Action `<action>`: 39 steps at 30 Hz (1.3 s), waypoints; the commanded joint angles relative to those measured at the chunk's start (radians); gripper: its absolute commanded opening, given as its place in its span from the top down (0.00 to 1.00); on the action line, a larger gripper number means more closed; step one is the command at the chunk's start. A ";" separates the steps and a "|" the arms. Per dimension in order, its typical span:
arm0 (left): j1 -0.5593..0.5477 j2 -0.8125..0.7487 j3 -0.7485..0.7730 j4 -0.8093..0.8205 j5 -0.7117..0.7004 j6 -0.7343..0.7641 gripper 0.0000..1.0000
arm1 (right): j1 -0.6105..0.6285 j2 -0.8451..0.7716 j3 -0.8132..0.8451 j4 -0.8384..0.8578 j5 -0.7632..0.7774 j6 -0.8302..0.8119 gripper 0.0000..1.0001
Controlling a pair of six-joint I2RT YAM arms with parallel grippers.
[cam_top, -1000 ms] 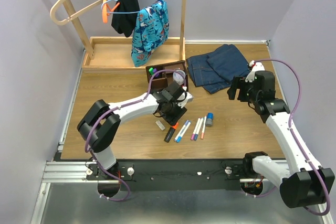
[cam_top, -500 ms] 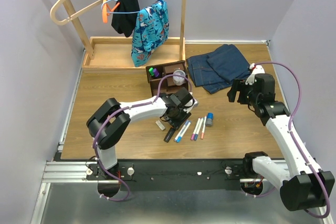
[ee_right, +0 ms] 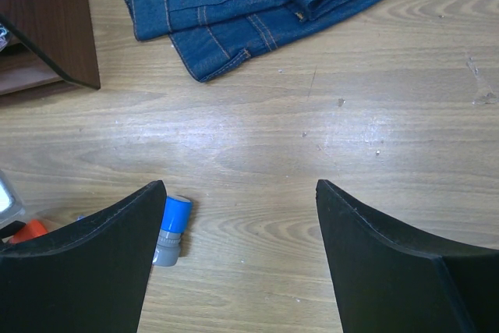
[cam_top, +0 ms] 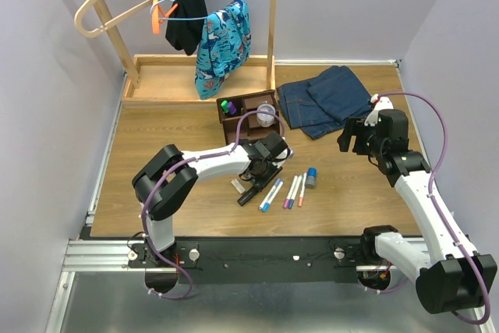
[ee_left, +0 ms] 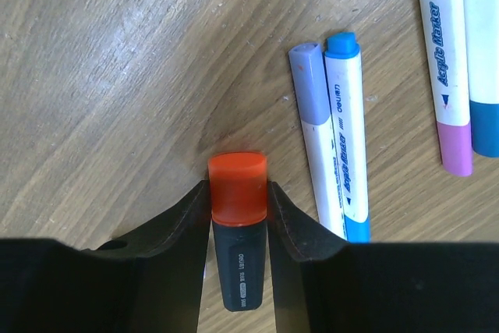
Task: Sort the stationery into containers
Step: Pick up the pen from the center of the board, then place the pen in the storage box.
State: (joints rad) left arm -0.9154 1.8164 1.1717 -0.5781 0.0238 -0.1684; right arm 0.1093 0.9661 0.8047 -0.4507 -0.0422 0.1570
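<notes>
A thick black marker with an orange cap (ee_left: pixel 238 189) lies on the wooden table, and my left gripper (ee_left: pixel 238 210) has both jaws pressed against its cap and body. From above, the left gripper (cam_top: pixel 254 180) covers the cap and the black body (cam_top: pixel 247 196) sticks out toward me. Thin white pens (cam_top: pixel 271 194) (cam_top: pixel 293 190), a white eraser (cam_top: pixel 238 185) and the blue-capped grey bottle (cam_top: pixel 311 178) lie around it. The dark brown organiser (cam_top: pixel 240 120) holds purple and green markers (cam_top: pixel 227 105) and a clear tub (cam_top: pixel 266 113). My right gripper (ee_right: pixel 238 224) hangs open over bare wood beside the bottle (ee_right: pixel 170 230).
Folded blue jeans (cam_top: pixel 323 99) lie at the back right, close to the organiser (ee_right: pixel 47 29). A large pale wooden tray (cam_top: pixel 168 83) with tall posts, hangers and hung clothes stands at the back. Two white pens (ee_left: pixel 343 130) lie just right of the held marker.
My left gripper has dropped toward the near side onto the orange-capped marker and its jaws have narrowed until they touch it. The right arm has stayed still.
</notes>
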 commanded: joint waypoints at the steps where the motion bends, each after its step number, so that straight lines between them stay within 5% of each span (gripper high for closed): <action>1: -0.019 0.053 0.013 0.000 -0.053 0.017 0.59 | -0.007 -0.007 -0.004 0.006 0.011 0.003 0.14; 6: -0.027 0.026 0.022 -0.012 -0.056 0.047 0.75 | -0.007 -0.009 -0.006 0.009 0.014 0.001 0.14; 19: 0.062 -0.207 0.408 -0.177 -0.059 0.164 0.75 | -0.007 0.074 0.088 -0.002 0.031 -0.039 0.15; 27: 0.285 -0.174 0.526 0.001 -0.096 0.196 0.75 | -0.007 0.146 0.160 0.015 0.038 -0.073 0.15; 31: 0.360 -0.215 0.382 0.295 -0.087 0.251 0.76 | -0.007 0.174 0.165 0.035 0.076 -0.103 0.15; 39: 0.400 -0.190 0.289 0.435 -0.090 0.242 0.76 | -0.013 0.186 0.156 0.030 0.093 -0.139 0.15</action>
State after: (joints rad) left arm -0.5365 1.6207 1.4975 -0.3004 -0.0559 0.0639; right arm 0.1089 1.1439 0.9440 -0.4351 0.0174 0.0509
